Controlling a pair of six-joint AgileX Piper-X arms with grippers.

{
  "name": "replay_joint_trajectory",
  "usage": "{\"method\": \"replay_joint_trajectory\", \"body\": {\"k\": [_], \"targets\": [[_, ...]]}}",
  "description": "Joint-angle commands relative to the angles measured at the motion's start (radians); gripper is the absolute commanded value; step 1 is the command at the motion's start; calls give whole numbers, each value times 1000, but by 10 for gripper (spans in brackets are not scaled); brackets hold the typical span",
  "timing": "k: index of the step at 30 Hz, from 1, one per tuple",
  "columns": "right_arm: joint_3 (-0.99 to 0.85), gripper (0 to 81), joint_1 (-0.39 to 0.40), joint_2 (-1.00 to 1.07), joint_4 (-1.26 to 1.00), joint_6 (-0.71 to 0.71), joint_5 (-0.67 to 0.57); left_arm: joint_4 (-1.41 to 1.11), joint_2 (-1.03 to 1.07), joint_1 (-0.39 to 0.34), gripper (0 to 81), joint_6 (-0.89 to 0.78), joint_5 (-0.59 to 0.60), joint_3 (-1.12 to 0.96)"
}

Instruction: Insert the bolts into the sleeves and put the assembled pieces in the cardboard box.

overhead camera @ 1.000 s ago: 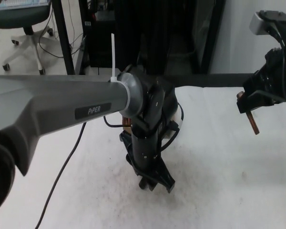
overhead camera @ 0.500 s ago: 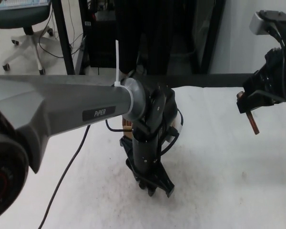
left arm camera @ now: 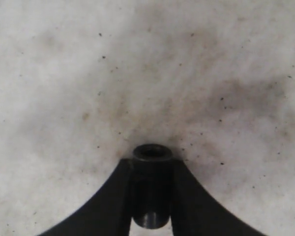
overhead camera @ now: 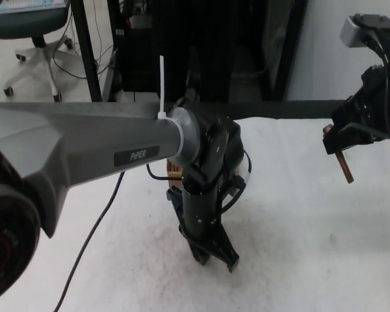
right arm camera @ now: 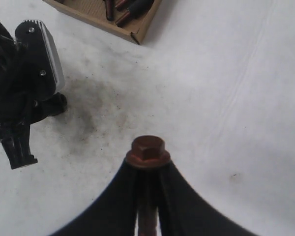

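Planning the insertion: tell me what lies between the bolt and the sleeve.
Bare bench, seen in the high view, between the held bolt and the left gripper holding the sleeve.

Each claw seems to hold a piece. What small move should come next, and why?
Probably raise the left gripper with its black sleeve toward the right gripper. The sleeve is clamped low over the bench, while the copper bolt is held higher, off to the side. The two must line up before the bolt can go in.
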Motion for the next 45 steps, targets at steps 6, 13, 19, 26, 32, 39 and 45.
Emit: {"method": "replay_joint_trajectory", "body": {"k": [6, 13, 19, 26, 32, 39, 45], "targets": [[-3, 8, -51, -17, -24, 35, -34, -70, -68, -1, 3, -45, 127, -18], [-3, 8, -173, -17, -125, 148, -359, -284, -356, -1, 3, -177, 233, -6], [-3, 8, -197, -17, -292, 225, -725, -586, -619, -1, 3, -215, 410, 180], [-3, 8, -109, -17, -445, 236, -895, -1093, -782, 1, 3, -216, 801, 541], [-1, 8, -14, -31, -606, 217, -896, -1279, -781, 50, 3, -244, 831, 742], [-1, 8, 143, -83, -799, 133, -694, -1483, -781, 180, 3, -257, 831, 845], [141, 8, 302, -111, -1139, 239, -318, -1611, -781, 250, 3, -321, 838, 876]]}}
